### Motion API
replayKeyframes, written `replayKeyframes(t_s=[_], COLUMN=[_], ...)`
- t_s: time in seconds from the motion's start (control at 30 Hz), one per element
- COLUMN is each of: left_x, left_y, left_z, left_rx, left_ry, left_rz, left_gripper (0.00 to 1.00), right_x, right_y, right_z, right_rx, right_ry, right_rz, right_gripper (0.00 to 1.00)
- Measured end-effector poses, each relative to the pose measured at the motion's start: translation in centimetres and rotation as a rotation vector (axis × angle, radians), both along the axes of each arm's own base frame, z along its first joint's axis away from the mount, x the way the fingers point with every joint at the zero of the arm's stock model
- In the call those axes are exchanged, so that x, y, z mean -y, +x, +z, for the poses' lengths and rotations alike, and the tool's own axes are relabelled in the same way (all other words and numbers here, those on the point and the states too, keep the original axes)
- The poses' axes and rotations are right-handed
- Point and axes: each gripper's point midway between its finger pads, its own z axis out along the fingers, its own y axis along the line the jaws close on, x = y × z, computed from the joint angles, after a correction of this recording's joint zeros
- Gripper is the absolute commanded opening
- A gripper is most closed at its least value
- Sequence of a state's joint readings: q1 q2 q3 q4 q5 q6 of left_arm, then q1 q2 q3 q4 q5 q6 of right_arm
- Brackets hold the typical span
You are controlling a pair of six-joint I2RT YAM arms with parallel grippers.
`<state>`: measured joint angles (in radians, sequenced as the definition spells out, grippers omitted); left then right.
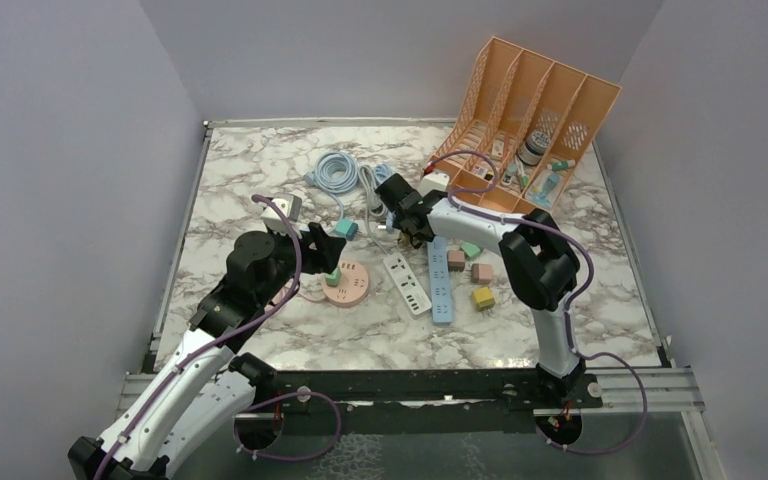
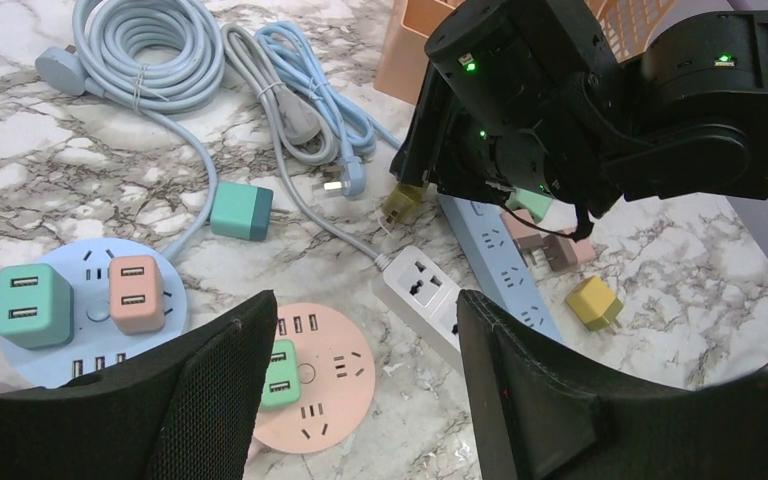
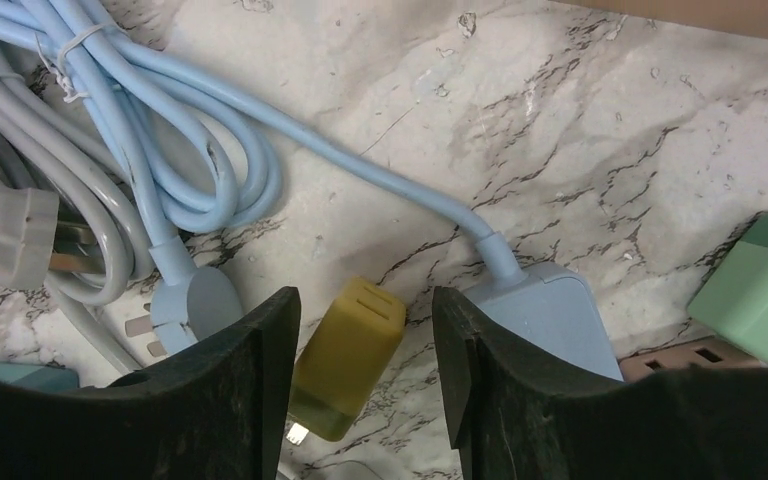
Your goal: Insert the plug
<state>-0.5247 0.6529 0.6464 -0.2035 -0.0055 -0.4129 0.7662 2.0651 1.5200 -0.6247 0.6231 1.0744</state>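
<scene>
A yellow plug (image 3: 348,355) lies tilted on the marble between the fingers of my right gripper (image 3: 365,300). The left finger touches it and a gap shows on the right side, so the jaws stand open around it. In the left wrist view the same plug (image 2: 403,203) peeks out under the right gripper, beside the white power strip (image 2: 425,295) and the blue power strip (image 2: 500,260). My left gripper (image 2: 365,305) is open and holds nothing, hovering over the pink round socket disc (image 2: 320,375), which has a green adapter plugged in.
Coiled blue and grey cables (image 1: 335,172) lie behind the right gripper. An orange file rack (image 1: 530,130) stands at the back right. A teal adapter (image 2: 241,211), a second yellow plug (image 2: 593,302) and a blue round socket disc (image 2: 80,300) with two adapters lie nearby.
</scene>
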Motion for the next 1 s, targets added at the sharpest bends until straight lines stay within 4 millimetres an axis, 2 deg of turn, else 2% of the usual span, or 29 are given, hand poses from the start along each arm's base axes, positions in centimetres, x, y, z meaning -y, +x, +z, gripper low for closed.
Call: replayKeyframes(t_s=[0.13,0.27,0.37,0.57,0.7,0.83,1.0], left_x=[0.0,0.0,0.0,0.0,0.0,0.0,0.1], left_y=[0.0,0.0,0.0,0.0,0.0,0.1,0.1], left_z=[0.0,0.0,0.0,0.0,0.0,-0.1,-0.3], left_rx=[0.000,-0.001,-0.001,-0.002,-0.002,-0.004,-0.015], left_ry=[0.000,0.000,0.001,0.000,0.000,-0.002,-0.001], left_rz=[0.002,0.002,0.002,0.002,0.003,0.003,0.000], left_gripper=[0.68,0.68,0.68,0.68,0.68,0.68,0.69], right_x=[0.1,-0.2,-0.7,-1.6,-2.3,-2.6,-3.9], right_y=[0.2,-0.6,-0.8,-1.0,-0.8,-0.8,-0.6], right_z=[-0.5,-2.0,-2.0,-2.0,-1.7,-0.3,4.2], right_rx=[-0.003,-0.031,-0.040,-0.054,-0.043,-0.001,0.123], right_ry=[0.008,0.017,0.040,0.076,0.091,0.101,0.154], right_rz=[0.017,0.066,0.097,0.130,0.175,0.251,0.398], right_gripper=[0.47,0.47,0.45,0.24,0.15,0.12,0.11])
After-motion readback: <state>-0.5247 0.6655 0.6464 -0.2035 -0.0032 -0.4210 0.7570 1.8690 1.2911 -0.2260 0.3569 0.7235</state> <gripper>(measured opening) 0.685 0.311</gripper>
